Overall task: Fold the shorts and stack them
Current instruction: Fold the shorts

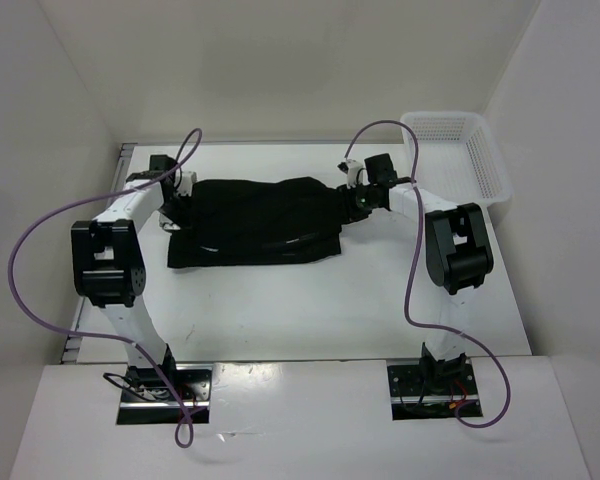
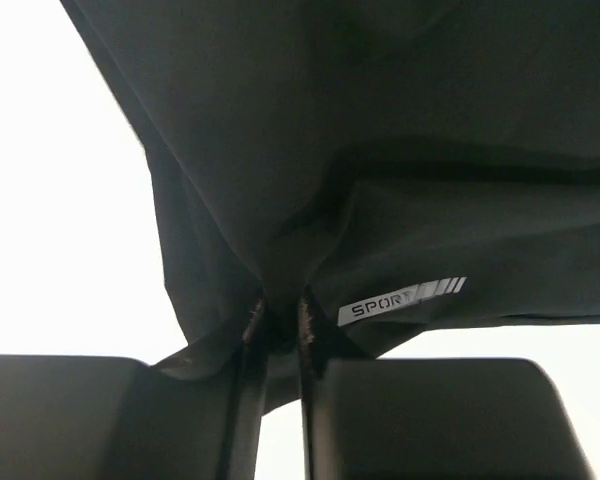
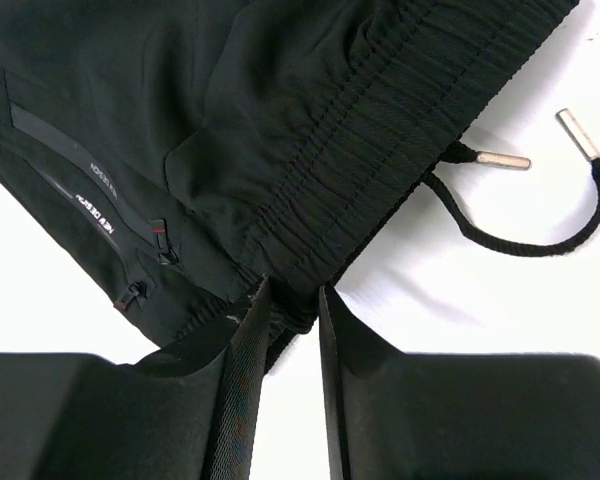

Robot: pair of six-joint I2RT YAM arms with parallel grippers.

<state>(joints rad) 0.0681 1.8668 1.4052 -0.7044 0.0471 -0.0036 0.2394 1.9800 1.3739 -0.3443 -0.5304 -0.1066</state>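
Note:
The black shorts [image 1: 255, 222] lie across the middle of the white table, between the two grippers. My left gripper [image 1: 172, 208] is slightly open at the shorts' left hem; in the left wrist view [image 2: 280, 300] the fabric bunches between the jaws, beside a pale SPORT logo [image 2: 400, 300]. My right gripper [image 1: 355, 200] is closing on the elastic waistband [image 3: 380, 110] at the shorts' right end, and it shows in the right wrist view [image 3: 292, 300]. A black drawstring [image 3: 520, 215] with metal tips lies on the table beside it.
A white plastic mesh basket [image 1: 458, 155] stands at the back right corner of the table. White walls enclose the table on the far, left and right sides. Purple cables loop above both arms.

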